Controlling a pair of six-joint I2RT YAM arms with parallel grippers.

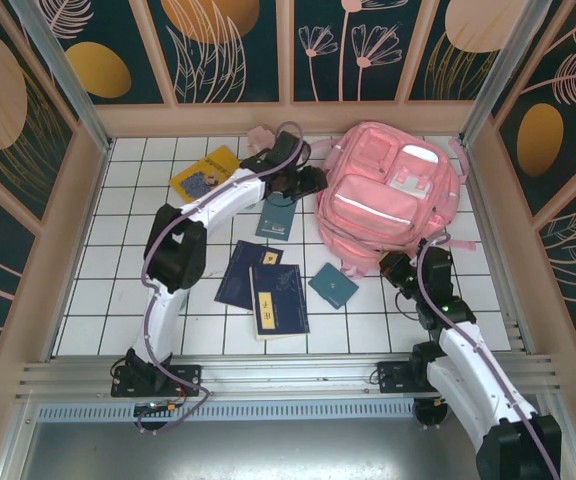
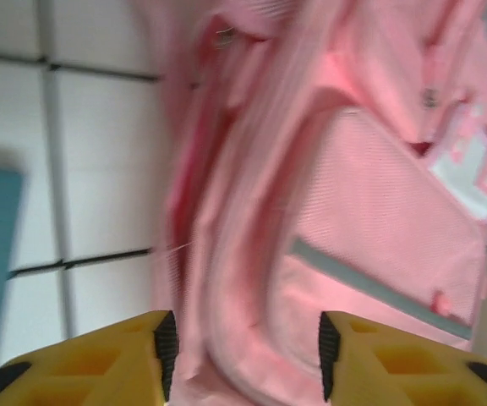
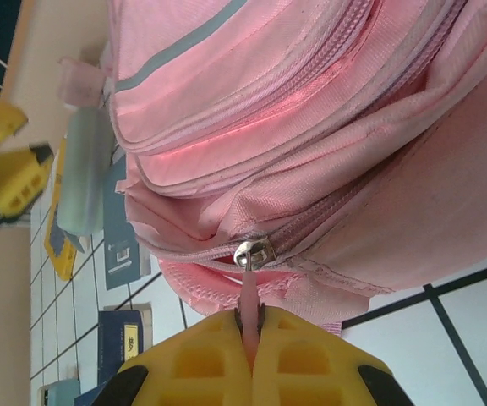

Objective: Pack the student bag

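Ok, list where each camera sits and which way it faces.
Top external: above and behind, looking down at the table, left arm, right arm and student bag.
Left wrist: faces the bag's side past the open left gripper.
Right wrist: faces the bag's zipper; right gripper shut on the zipper pull.
Shared: all show the bag.

White tiled table [image 1: 98,300], floral wall panels [image 1: 228,50]

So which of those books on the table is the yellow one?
The yellow book, farthest back on the left. The two teal books and two dark blue books lie nearer the middle.
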